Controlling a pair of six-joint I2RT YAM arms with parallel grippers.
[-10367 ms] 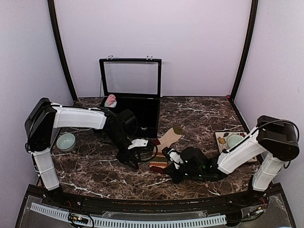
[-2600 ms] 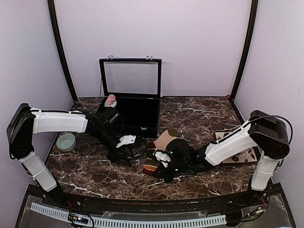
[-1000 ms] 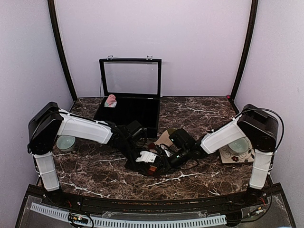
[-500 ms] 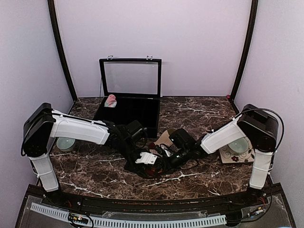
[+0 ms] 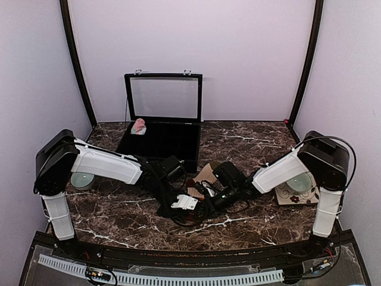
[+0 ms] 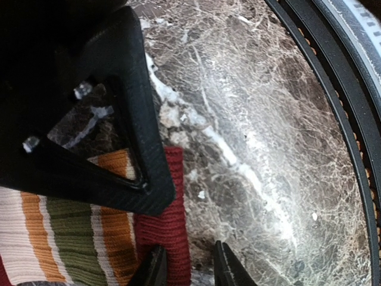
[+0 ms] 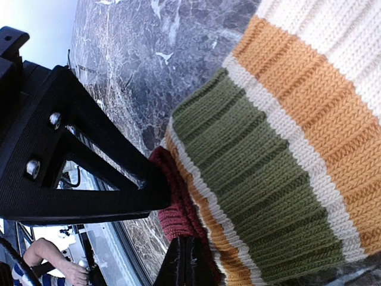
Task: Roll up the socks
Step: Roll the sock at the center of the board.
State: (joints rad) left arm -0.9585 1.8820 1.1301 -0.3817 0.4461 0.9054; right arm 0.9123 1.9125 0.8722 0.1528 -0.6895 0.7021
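Right hand [image 7: 184, 262] is fully closed, its tips pressed against the maroon cuff [image 7: 171, 208] of the striped sock [image 7: 286, 149]; whether any knit is actually nipped between them cannot be told. Earlier that sock lay flat and stretched out on the desk [image 6: 256, 119] between the arms. Now it still lies stretched out flat at mid-desk with both hands crowded onto it, so the roll looks not yet begun. Left hand [image 6: 191, 271], which had stood off to the left, has come in from the other side. It is partly open, its jaws straddling the cuff's edge with bare desk showing in the gap, and no firm hold is visible. Over the last second it has only nudged slightly. The pink sock [image 5: 139, 126] sits well apart at the back left corner of the case [image 5: 172, 140], too small to tell whether it is rolled. From above, the arms cover most of the striped sock. The wrist views cut off the toe.
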